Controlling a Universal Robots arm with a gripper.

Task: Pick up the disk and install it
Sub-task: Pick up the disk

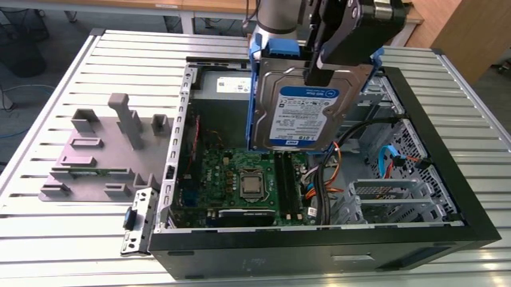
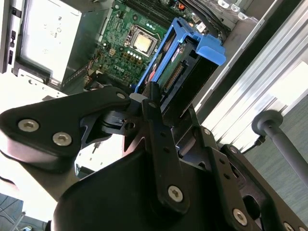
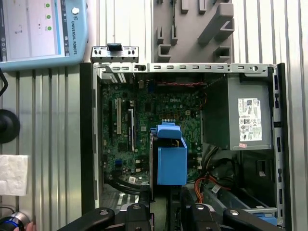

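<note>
- My gripper (image 1: 318,70) is clamped shut on the disk (image 1: 297,113). It pinches the upper end across the two flat faces, and one finger runs down over the label side.
- The disk hangs straight down from the fingers, so its long axis is vertical. In the exterior view the label face is turned toward the camera.
- The blue carrier (image 3: 172,161) wraps the edges. In the first wrist view I'm looking down along the disk and seeing it edge-on.
- It's in the air above the open computer case (image 1: 319,257), and as far as I can tell it touches nothing but my fingers.
- Directly under its lower edge is the motherboard (image 1: 239,173), not a drive slot.
- In the first wrist view it sits between the expansion slots on one side and the power supply (image 3: 240,120) on the other.
- Here's what I reckon matters for the install. What looks like the metal drive bay (image 1: 391,194) sits off toward the exterior view's right of the disk, down inside the case near the cables.
- So the disk is standing on end and is beside that bay, not over it.
- Further out, a grey fixture (image 1: 104,155) sits on the slatted table (image 1: 48,239) on the exterior view's left, well apart from me.
</note>
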